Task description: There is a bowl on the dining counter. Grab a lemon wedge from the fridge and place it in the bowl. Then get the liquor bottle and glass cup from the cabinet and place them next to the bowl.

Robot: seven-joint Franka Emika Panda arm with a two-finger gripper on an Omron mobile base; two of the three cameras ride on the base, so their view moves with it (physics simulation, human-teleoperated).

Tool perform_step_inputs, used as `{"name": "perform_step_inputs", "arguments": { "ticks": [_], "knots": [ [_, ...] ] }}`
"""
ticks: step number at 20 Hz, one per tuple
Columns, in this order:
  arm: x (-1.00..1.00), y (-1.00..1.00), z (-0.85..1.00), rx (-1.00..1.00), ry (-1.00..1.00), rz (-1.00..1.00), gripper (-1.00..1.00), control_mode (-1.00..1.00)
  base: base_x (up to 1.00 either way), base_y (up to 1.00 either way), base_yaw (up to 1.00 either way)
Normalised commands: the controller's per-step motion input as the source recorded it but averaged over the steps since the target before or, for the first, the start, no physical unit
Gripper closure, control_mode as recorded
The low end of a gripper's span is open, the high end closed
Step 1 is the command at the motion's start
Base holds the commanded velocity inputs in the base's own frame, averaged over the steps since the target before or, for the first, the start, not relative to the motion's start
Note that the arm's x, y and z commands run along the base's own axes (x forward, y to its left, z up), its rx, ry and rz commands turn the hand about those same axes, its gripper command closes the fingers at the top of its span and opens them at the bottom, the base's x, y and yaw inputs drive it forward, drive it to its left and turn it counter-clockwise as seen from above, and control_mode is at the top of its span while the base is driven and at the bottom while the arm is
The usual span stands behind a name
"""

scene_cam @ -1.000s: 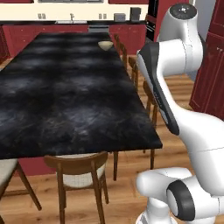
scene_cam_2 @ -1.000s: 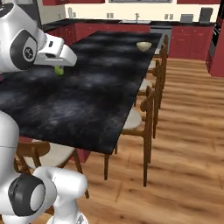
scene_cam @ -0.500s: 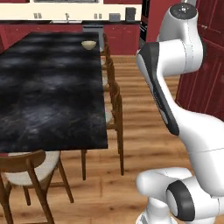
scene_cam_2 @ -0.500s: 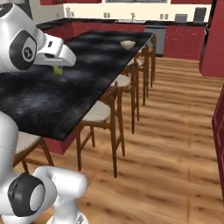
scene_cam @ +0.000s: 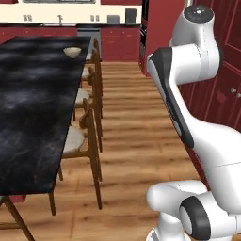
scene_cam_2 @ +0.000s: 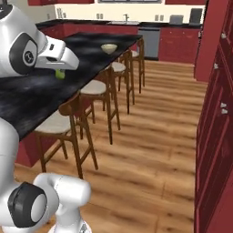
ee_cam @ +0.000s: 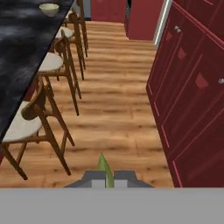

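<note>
The gripper (ee_cam: 105,178) is clenched on the lemon wedge (ee_cam: 104,169), which sticks out between the fingers (a yellow-green sliver). Far ahead and to their left, the bowl (ee_cam: 49,8) sits on the dining counter (ee_cam: 17,48)

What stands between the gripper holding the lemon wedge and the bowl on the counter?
In the hand view, a row of wooden stools and dark counter top lies between the gripper with its lemon wedge and the bowl.

A glossy white robot arm (scene_cam: 197,136) built of rounded, bulbous segments, with a long black panel running down one link, dark grey discs capping its joints, and a white hand (scene_cam_2: 57,50) with a squared grey face.
</note>
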Motion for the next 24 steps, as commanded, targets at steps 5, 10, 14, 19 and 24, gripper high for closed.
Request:
{"name": "perform_step_inputs", "arguments": {
  "ticks": [5,10,14,19,24],
  "knots": [
    [0.00,0.00,0.00,0.00,0.00,0.00,1.00,1.00,1.00,-0.80,0.00],
    [0.00,0.00,0.00,0.00,0.00,0.00,1.00,1.00,1.00,-0.59,0.00],
    [0.00,0.00,0.00,0.00,0.00,0.00,1.00,1.00,1.00,-0.08,0.05],
    [0.00,0.00,0.00,0.00,0.00,0.00,1.00,1.00,1.00,0.00,0.05],
    [0.00,0.00,0.00,0.00,0.00,0.00,1.00,1.00,1.00,0.00,0.04]
  ]
}}
